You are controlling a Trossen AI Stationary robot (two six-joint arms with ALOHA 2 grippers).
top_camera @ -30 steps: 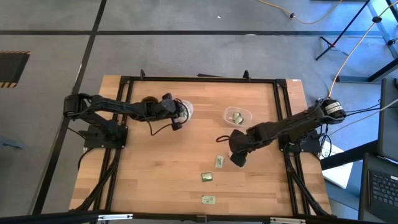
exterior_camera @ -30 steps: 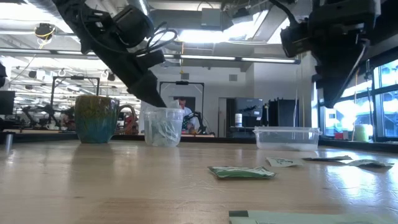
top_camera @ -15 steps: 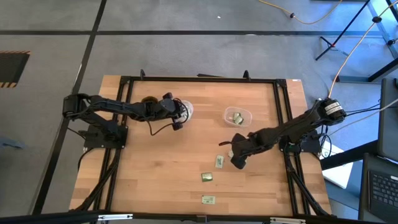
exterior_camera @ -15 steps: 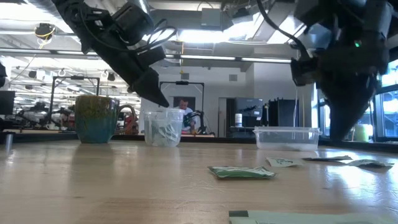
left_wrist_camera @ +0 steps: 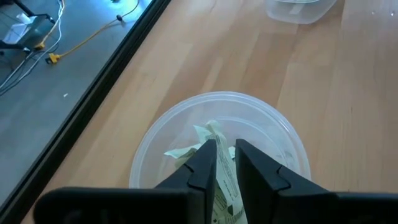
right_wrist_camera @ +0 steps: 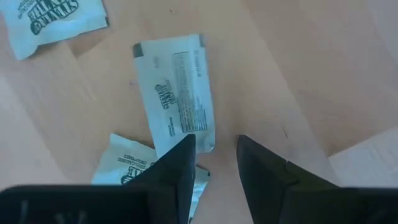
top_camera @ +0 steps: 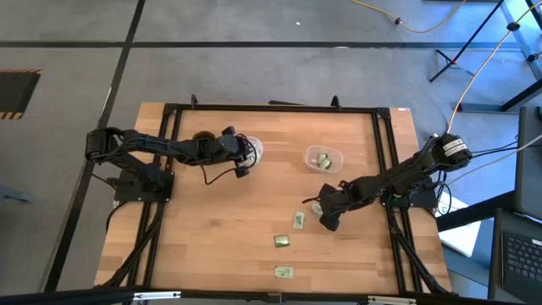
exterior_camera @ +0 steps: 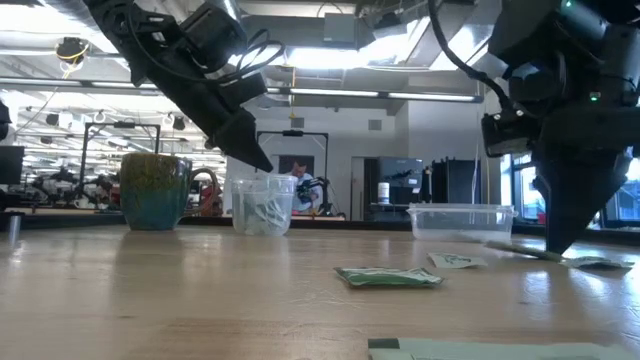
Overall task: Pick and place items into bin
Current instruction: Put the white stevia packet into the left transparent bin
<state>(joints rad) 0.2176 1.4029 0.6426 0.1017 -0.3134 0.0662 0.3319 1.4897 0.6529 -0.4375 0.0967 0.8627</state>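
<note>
My right pincer [right_wrist_camera: 214, 163] is low over the desk [top_camera: 212, 220], fingers narrowly parted at a packet [right_wrist_camera: 176, 90]'s edge. My left pincer [left_wrist_camera: 225, 163], narrowly parted, is above the cup [left_wrist_camera: 155, 140] of packets.

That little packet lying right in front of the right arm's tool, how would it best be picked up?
Probably from straight above. The packet lies tilted, with its far end raised off the table. The right tool sits open at its near short end; pinching that thin edge between the two fingers looks most workable, though it overlaps the neighbouring packet.
</note>
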